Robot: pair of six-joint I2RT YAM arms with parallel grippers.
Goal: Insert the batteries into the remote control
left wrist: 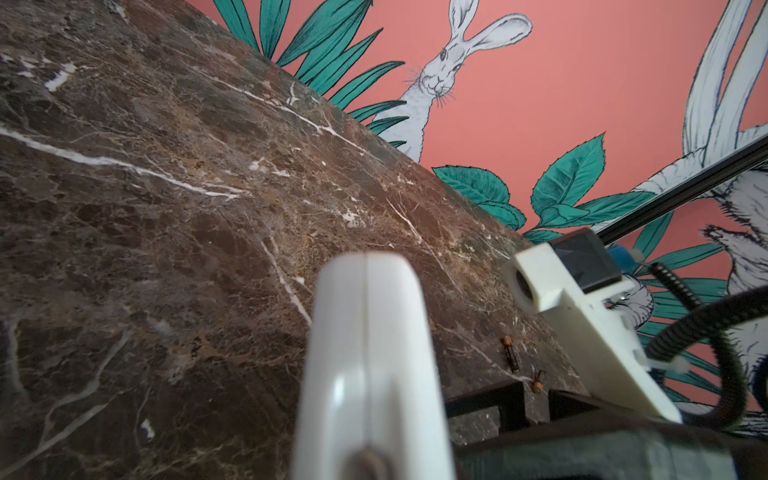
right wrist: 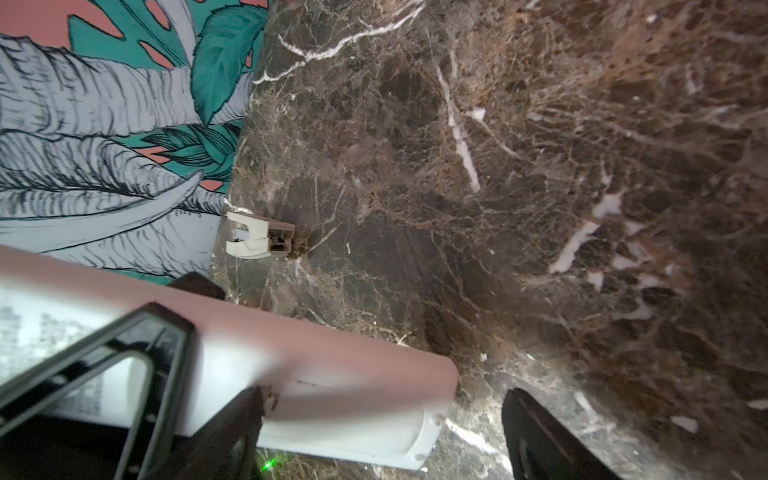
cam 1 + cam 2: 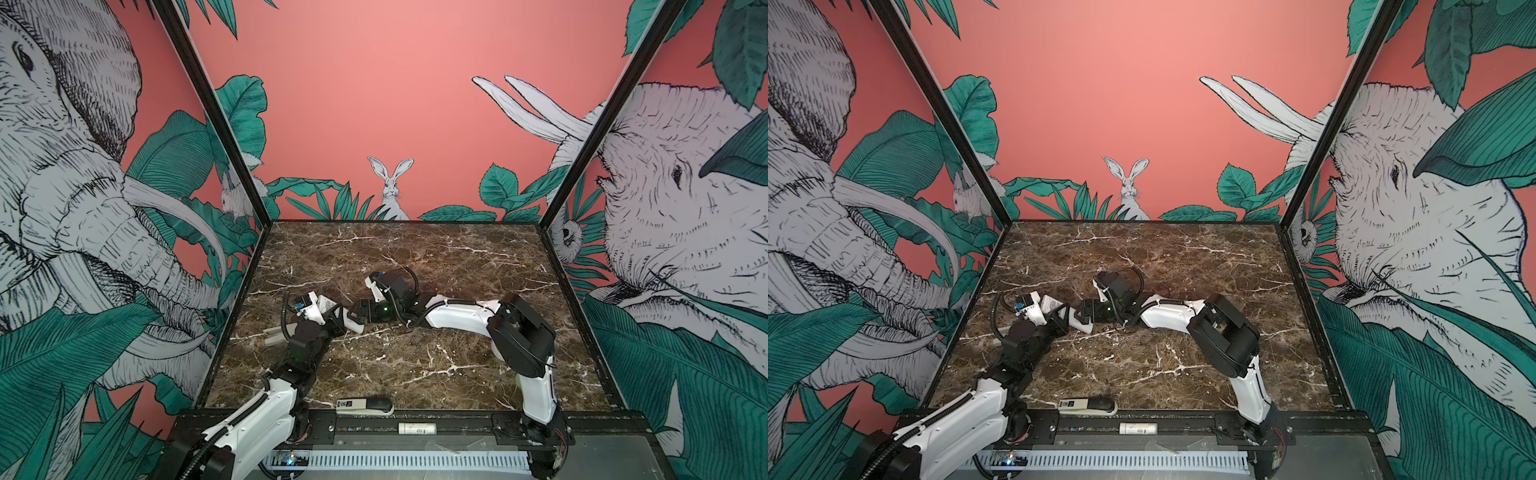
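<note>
slim white round-cornered remote control [image 1: 365, 353]

Arms meet left of tabletop centre: left gripper [image 3: 338, 323] clamped on the remote control [image 1: 365, 353], right gripper [image 3: 355, 313] facing it, jaws wide.

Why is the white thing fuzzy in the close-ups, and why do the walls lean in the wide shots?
Left wrist view: the slim white remote control is too close and blurred; the brown marble table stays sharp. Right wrist view: same blur. Both top views: wide lens splays the black frame posts.
</note>
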